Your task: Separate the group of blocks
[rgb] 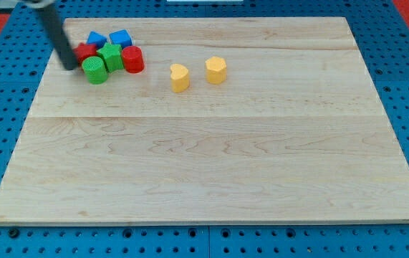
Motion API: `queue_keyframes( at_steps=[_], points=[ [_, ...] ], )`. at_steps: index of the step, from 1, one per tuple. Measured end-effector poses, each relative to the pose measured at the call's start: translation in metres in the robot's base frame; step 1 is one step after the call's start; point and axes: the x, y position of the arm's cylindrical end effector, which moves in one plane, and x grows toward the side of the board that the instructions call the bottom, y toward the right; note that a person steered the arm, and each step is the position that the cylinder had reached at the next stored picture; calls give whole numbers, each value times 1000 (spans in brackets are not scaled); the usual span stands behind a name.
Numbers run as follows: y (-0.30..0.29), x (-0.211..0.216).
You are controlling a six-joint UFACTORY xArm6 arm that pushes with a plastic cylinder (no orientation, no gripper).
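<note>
A tight cluster of blocks sits at the board's upper left. It holds two blue blocks (97,39) (120,38), a green star-like block (110,56), a green cylinder (94,70), a red cylinder (133,60) and a red block (85,51) partly hidden behind the rod. My tip (69,65) rests at the cluster's left edge, touching or nearly touching the red block and just left of the green cylinder. Two yellow blocks (180,77) (215,70) stand apart to the right of the cluster.
The wooden board (211,165) lies on a blue perforated table (3,86). The rod slants in from the view's top left corner.
</note>
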Motion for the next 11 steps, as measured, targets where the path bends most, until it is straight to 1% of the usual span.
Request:
queue_keyframes(
  at_steps=[1, 2, 3, 4, 5, 6, 7, 8, 9, 10, 11],
  points=[
    [10, -23],
    [-88, -24],
    [-90, -74],
    [-60, -116],
    [23, -75],
    [97, -22],
    [93, -28],
    [49, -46],
    [34, -84],
    [57, -122],
    [118, -119]
  ],
)
